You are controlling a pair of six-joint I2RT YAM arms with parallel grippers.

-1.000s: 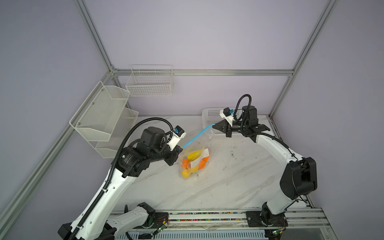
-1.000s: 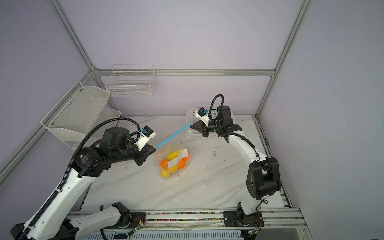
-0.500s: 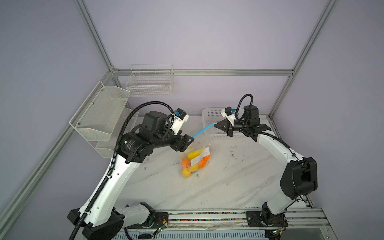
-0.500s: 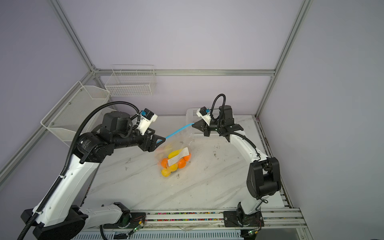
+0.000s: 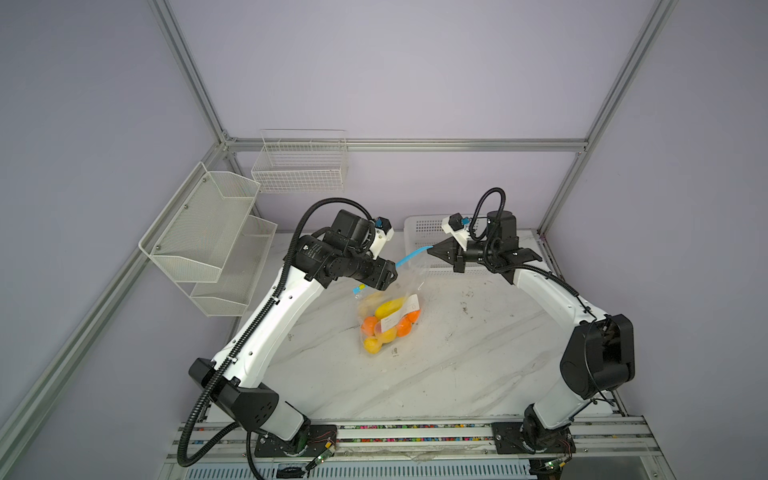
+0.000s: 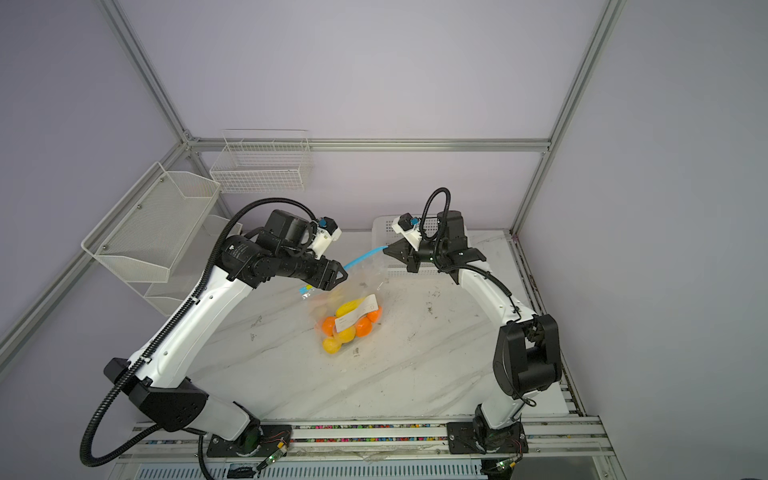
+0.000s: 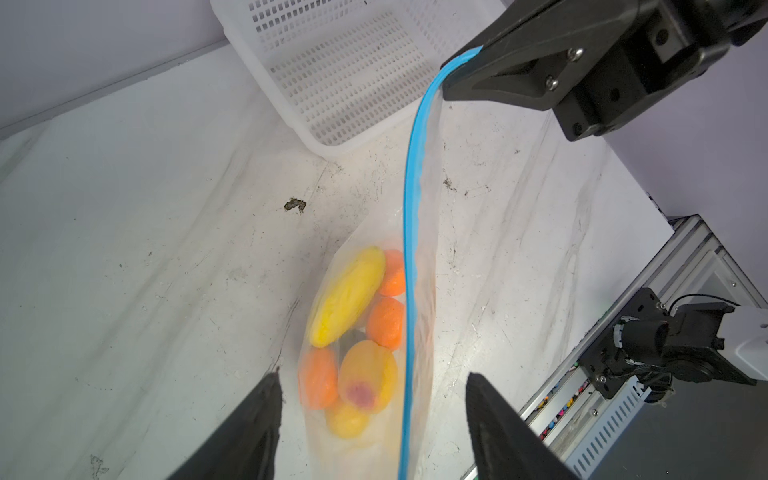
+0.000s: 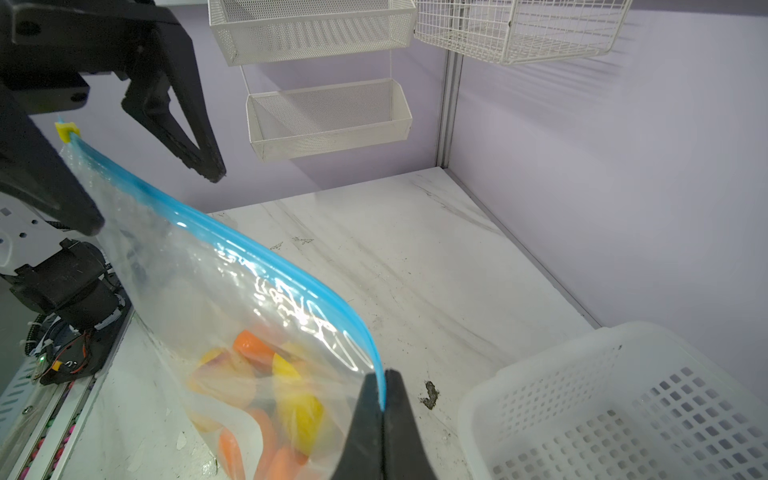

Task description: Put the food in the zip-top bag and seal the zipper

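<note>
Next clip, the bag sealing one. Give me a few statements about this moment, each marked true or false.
1. The right pincer is shut on one end of the zipper. True.
2. The left pincer grips the yellow slider. False: it is open, astride the zipper.
3. The food lies outside the zip-top bag. False: every piece seen is inside it.
4. The yellow slider sits at the zipper's end away from the right pincer. True.
</note>
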